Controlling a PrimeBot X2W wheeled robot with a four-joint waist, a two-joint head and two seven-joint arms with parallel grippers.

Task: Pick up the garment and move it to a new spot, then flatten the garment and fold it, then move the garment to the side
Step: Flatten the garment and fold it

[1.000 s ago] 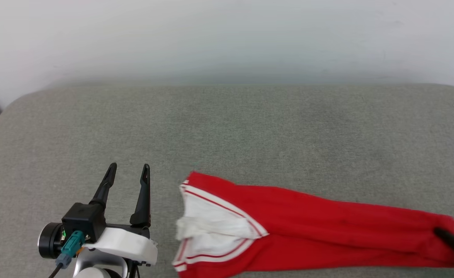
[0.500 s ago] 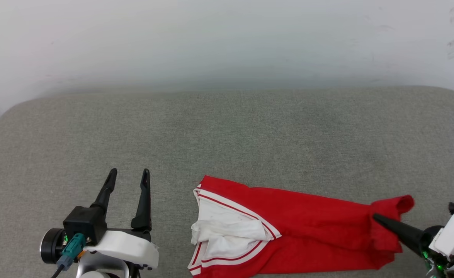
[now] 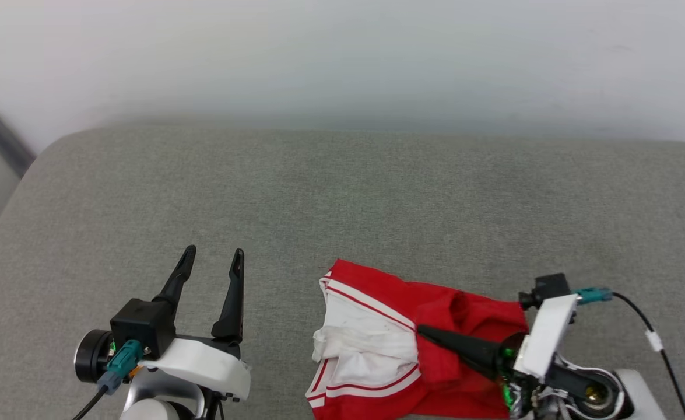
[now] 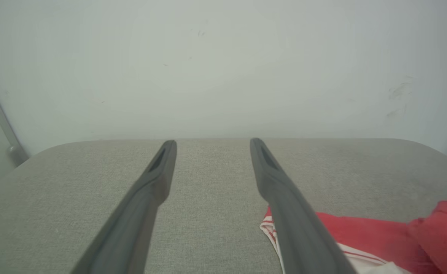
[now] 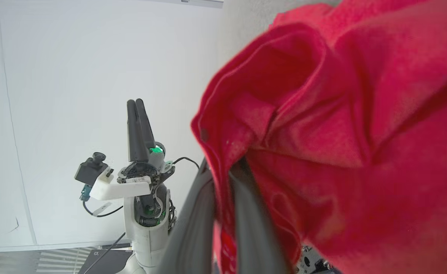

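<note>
Right gripper [image 3: 428,334] low, pointing toward the robot's left, fingers pinching a bunched fold of the red garment [image 3: 470,318]; left gripper [image 3: 213,261] beside it, pointing forward, fingers spread, empty.

Bright, even light leaves faint shadows on the grey surface [image 3: 342,192]; the far wall [image 3: 342,52] looks hazy; the garment [image 5: 360,114] blurs near the right wrist lens.

A bare test room, it seems: grey fabric-covered pad [image 3: 342,192] beneath the left gripper [image 3: 214,252], plain white wall [image 3: 342,52] beyond its fingertips.
</note>
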